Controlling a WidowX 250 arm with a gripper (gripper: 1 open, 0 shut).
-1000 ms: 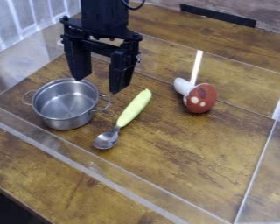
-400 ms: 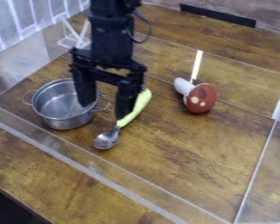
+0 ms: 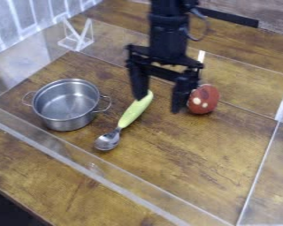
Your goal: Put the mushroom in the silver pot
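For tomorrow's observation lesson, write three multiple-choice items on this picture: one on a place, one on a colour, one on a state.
1. Where does the spoon lie?
A. inside the pot
B. on the table, beside the pot
C. on the mushroom

2. What colour is the mushroom cap?
A. blue
B. reddish-brown
C. black

3. How is the claw?
A. open, holding nothing
B. shut on the spoon
C. shut on the pot

Key: 1 B, it rests on wood, right of the pot. 2 B, the rounded cap shows that colour. 3 A, its fingers stand apart with nothing between.
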